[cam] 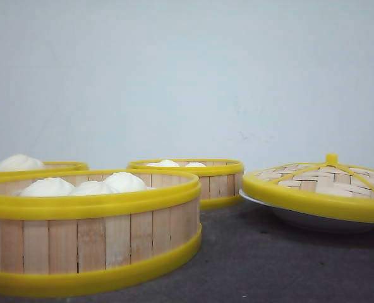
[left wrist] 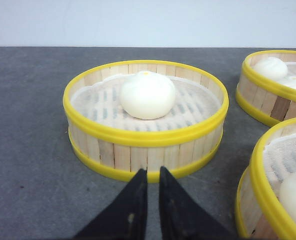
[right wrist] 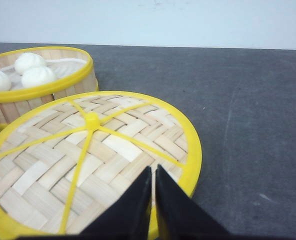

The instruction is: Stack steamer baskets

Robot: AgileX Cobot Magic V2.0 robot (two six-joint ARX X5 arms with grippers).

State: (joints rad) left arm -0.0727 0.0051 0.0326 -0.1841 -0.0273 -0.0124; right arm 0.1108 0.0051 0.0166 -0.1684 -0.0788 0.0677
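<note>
Evenly and softly lit, bright throughout; no glare, only faint shadows. Slightly soft focus in front view, nearest basket (cam: 92, 230) mildly blurred. Wrist views sharper.

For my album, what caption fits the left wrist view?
Left gripper, fingers nearly together, faces a steamer basket holding one white bun.

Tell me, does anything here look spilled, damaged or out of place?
Nothing stands out. The three steamer baskets stand upright with buns inside, and the woven lid sits level on a white plate.
</note>
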